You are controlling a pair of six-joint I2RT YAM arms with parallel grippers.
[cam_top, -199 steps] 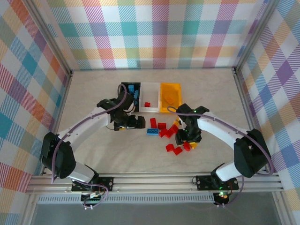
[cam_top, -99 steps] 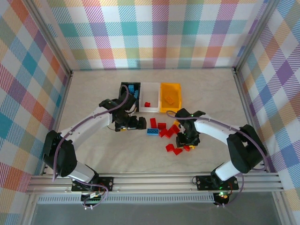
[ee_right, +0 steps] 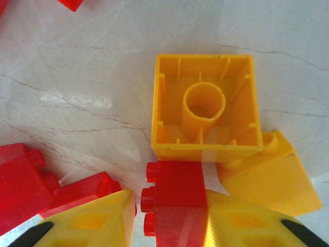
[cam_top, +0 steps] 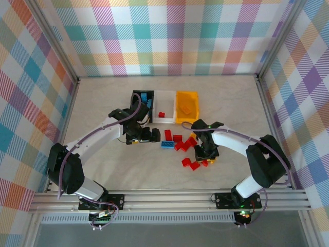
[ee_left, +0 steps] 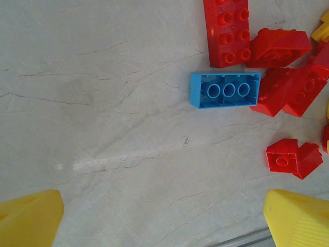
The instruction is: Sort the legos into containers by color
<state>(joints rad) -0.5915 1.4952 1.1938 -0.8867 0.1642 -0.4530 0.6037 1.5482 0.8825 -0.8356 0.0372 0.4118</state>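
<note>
1. Marbled table (ee_right: 77, 62) is lying beneath our right gripper (ee_right: 172, 208), which is straddling a red lego (ee_right: 175, 188) tipped sideways.
2. We are judging it light, rigid and slick; flat opposite faces are offering the safest hold.
3. An upturned yellow lego (ee_right: 203, 108) is sitting right against it.
4. Our left gripper (ee_left: 164, 221) is hanging spread wide near a blue lego (ee_left: 226, 90).
5. Beyond, the white bin (cam_top: 167, 100) is waiting.

Right gripper (ee_right: 172, 221) dropped lower & partly closed — now straddles a red lego (ee_right: 175, 193), prev. open.
</note>
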